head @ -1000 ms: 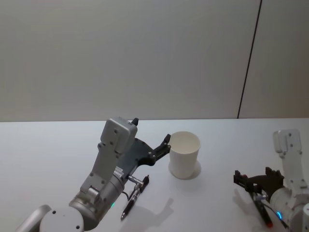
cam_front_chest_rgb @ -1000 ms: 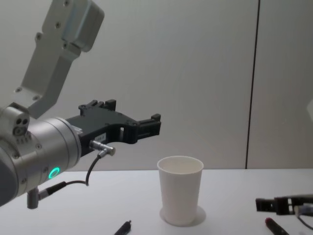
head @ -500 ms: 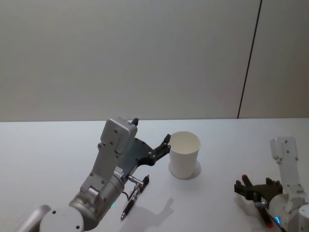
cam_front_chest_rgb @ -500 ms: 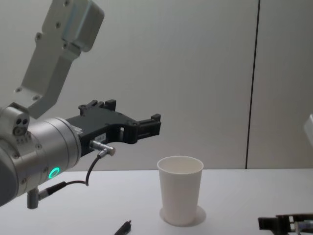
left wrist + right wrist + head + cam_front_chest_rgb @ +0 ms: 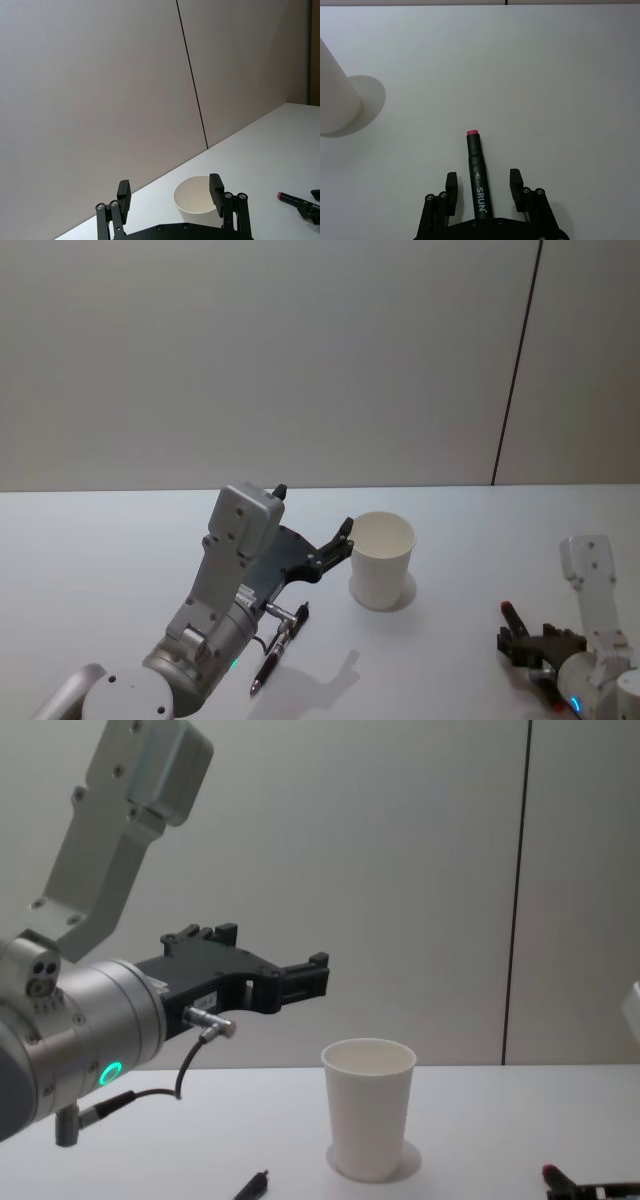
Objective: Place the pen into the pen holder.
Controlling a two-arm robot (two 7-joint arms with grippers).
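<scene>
The pen holder is a white paper cup (image 5: pixel 382 560) (image 5: pixel 368 1120) (image 5: pixel 197 201) (image 5: pixel 335 102) standing upright mid-table. A black pen with a pink-red end (image 5: pixel 479 172) (image 5: pixel 552 1177) lies flat on the table to the cup's right. My right gripper (image 5: pixel 483 182) (image 5: pixel 522 642) is open and low over it, one finger on each side of the barrel, neither touching. My left gripper (image 5: pixel 314 510) (image 5: pixel 270 960) (image 5: pixel 170 190) hangs open and empty above the table, just left of the cup.
A second slim black pen (image 5: pixel 272 655) (image 5: pixel 252 1185) lies on the table under my left arm. The white table (image 5: pixel 460 530) runs back to a plain wall with a dark vertical seam (image 5: pixel 515 370).
My right gripper has sunk toward the table and drawn back toward me, settling around the pink-ended pen. The left arm, the cup and both pens have stayed put.
</scene>
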